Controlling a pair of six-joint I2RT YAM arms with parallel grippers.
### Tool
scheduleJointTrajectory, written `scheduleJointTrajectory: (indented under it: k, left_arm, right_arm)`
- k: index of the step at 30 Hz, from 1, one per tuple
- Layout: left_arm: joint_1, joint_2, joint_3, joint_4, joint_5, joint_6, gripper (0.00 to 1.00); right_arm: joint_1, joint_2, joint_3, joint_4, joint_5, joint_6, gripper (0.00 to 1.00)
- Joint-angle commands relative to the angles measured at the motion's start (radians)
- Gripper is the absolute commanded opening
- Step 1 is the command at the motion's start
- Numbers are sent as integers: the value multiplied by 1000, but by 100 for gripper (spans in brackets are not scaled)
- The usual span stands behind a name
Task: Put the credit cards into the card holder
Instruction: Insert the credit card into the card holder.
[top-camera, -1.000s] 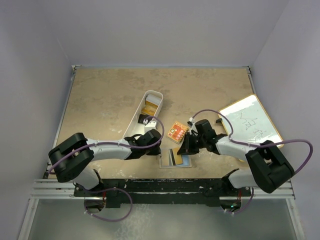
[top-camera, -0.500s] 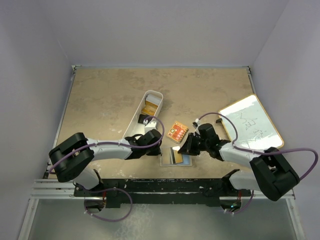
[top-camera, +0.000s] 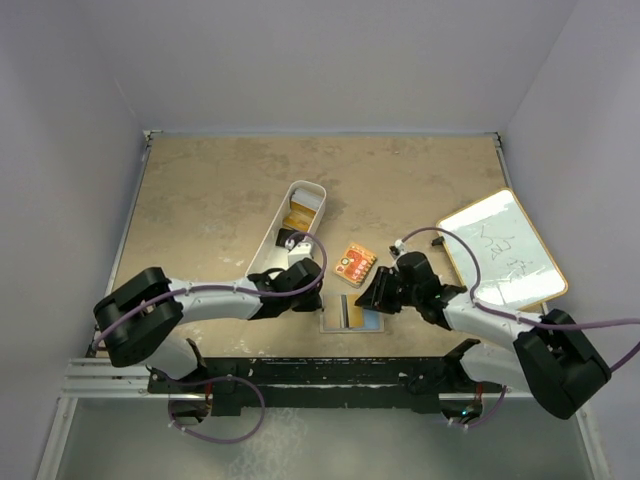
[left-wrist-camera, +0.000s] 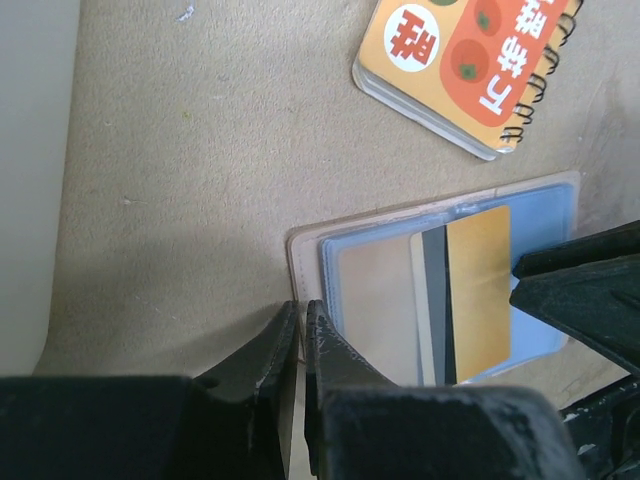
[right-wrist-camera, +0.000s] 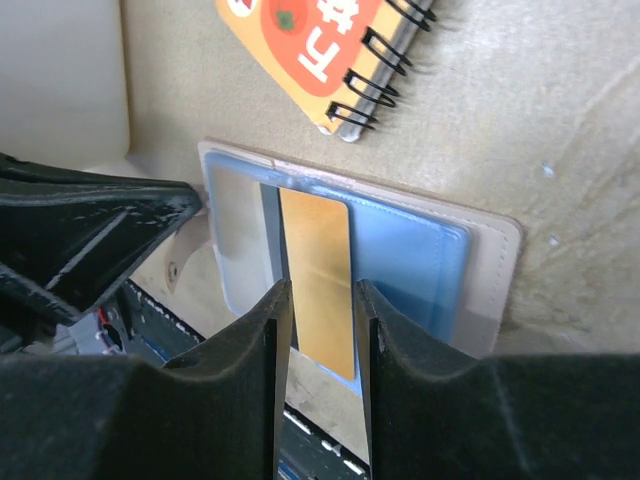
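The left gripper (left-wrist-camera: 302, 308) is pinched closed on the beige edge of the card holder (left-wrist-camera: 303, 262), with a sliver of that edge showing between its fingers. It sits where it was a second ago. The right gripper (right-wrist-camera: 321, 288) has its jaws parted, wider than a second ago, and grips nothing. Its two fingers stand either side of the gold credit card (right-wrist-camera: 315, 230), which lies flat in the holder's blue inner pocket. A black credit card (right-wrist-camera: 271, 215) shows as a narrow strip beside the gold one, tucked against it.

The holder lies open on the tabletop (top-camera: 210, 200) near its front edge, between the two grippers. Just beyond it, not touching, lies the orange spiral notebook (right-wrist-camera: 310, 50), unmoved. Since the earlier view the right arm has swung lower and further right, and its gripper has stayed at the holder. The white bin (top-camera: 270, 240) lies beyond the left gripper, and the whiteboard (top-camera: 500, 250) lies well off to the right.
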Motion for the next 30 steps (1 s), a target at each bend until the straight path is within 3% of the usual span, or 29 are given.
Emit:
scheduleJointTrajectory:
  k: [1,14,25,30]
  left_arm:
    - [-5,-77,9,0,-26,-11,5]
    - [-5,-139,-31,-9,-36,-26,14]
    - [-5,-101,-51,8,4,-19,9]
    - [-5,-82,-47,16,13,-15,7]
  right_arm:
    - [4,-50,52,-143,59,-38,36]
    - [53,-50,68,-174,78,-37,46]
    - [117,21,96,-105,90,-19,45]
    - [119,49,117,-88,79,-17,39]
